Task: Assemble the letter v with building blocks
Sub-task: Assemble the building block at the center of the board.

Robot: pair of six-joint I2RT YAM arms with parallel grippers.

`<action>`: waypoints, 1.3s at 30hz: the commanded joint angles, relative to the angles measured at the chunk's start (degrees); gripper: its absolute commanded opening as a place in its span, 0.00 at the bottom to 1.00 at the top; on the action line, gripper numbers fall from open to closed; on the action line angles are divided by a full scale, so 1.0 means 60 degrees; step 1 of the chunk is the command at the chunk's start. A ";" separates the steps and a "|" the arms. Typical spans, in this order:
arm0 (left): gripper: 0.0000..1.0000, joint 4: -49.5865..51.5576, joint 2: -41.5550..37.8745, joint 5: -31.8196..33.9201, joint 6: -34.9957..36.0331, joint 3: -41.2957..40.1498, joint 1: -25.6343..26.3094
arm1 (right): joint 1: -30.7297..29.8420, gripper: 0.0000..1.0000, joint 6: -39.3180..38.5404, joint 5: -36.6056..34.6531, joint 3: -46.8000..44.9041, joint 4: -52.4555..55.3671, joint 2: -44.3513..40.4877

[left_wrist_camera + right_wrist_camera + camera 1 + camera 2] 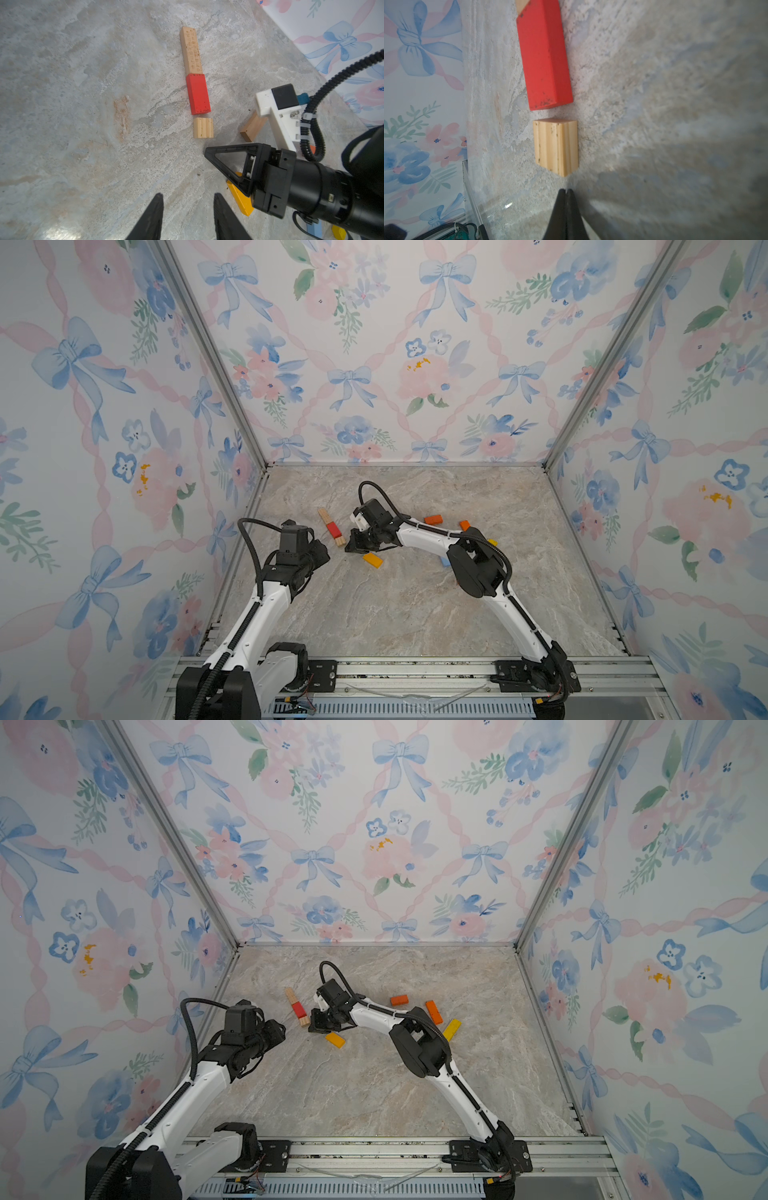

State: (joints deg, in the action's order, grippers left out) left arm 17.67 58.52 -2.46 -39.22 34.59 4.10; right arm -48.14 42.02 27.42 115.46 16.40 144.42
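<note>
Row on bench [415, 614] left of centre, far to near: wood bar [323, 514], red block [333, 529], small wood square [556, 145], right fingers [559, 212] clenched, empty, just beside square, left fingers [151, 218] released, empty, tan block [252, 126] only in left wrist view.

Red block [198, 94], natural-wood block [203, 127], floral bow-patterned walls [374, 344].

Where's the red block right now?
In both top views the red block lies flat left of the table centre, in line between the long wooden bar and a small wooden block; the shut right tool points at that small block.
</note>
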 commanded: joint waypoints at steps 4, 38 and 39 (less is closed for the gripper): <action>0.43 -0.0022 -0.0168 -0.0097 -0.0055 -0.0153 -0.0068 | 0.0128 0.00 0.0087 -0.0337 0.0342 0.0762 0.0548; 0.43 -0.0026 -0.0096 -0.0031 -0.0057 -0.0173 -0.0068 | 0.0234 0.00 0.0248 -0.0454 0.1309 0.0973 0.1309; 0.43 -0.0028 -0.0106 -0.0043 -0.0066 -0.0182 -0.0068 | 0.0244 0.00 0.0262 -0.0454 0.1309 0.0958 0.1319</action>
State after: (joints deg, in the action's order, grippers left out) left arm 17.67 58.52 -2.44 -39.22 34.54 4.10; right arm -47.70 43.11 27.46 123.33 17.91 149.08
